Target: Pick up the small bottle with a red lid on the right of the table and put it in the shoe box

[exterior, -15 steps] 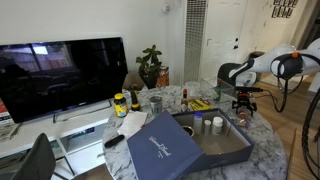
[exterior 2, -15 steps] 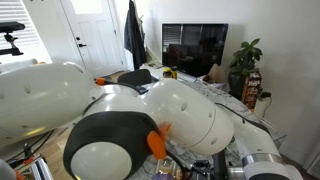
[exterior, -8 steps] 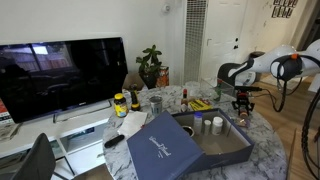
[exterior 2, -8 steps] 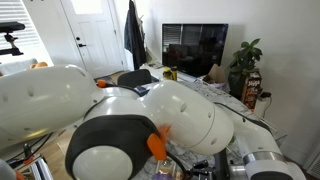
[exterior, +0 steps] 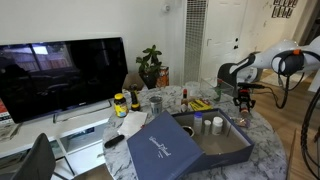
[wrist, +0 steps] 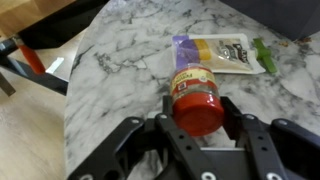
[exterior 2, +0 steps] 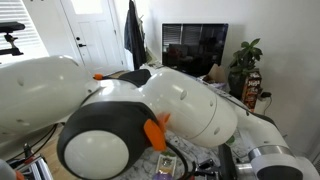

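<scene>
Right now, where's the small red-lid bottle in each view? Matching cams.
Wrist view: small bottle with a red lid centre frame, inside the gripper, over the marble table, by a purple packet.
Exterior view: at the gripper, table's right edge; bottle too small to resolve.
Exterior view: not visible; robot arm fills the frame.
Shared landmark: TV in both exterior views; the table ties in the wrist view.

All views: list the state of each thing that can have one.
Bottle: capped, held between the jaws.
Gripper: jaws shut on the bottle.
Shoe box: open.
Lid: off, at the box's side.
TV: screen dark.
</scene>
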{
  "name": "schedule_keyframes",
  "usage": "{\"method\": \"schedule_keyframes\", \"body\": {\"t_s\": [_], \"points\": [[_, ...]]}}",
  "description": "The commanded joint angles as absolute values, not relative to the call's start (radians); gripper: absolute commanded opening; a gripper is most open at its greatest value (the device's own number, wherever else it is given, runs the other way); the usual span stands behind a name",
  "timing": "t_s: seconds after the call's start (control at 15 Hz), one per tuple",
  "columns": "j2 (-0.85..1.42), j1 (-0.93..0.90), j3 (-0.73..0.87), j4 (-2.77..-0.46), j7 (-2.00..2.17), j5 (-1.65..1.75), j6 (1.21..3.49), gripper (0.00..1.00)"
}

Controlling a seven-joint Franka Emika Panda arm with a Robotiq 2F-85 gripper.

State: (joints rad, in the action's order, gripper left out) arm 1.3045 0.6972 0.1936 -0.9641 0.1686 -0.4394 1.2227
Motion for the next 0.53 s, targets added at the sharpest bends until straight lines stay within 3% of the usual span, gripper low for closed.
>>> {"method": "schedule_keyframes", "body": {"t_s": [0.0,0.47], "points": [[1.115,0.684,0.241,-1.201,-0.039,-0.394,1.389,0.24],[0.837,0.638,0.257,-1.493,-0.395,-0.366,1.610,0.24]]}}
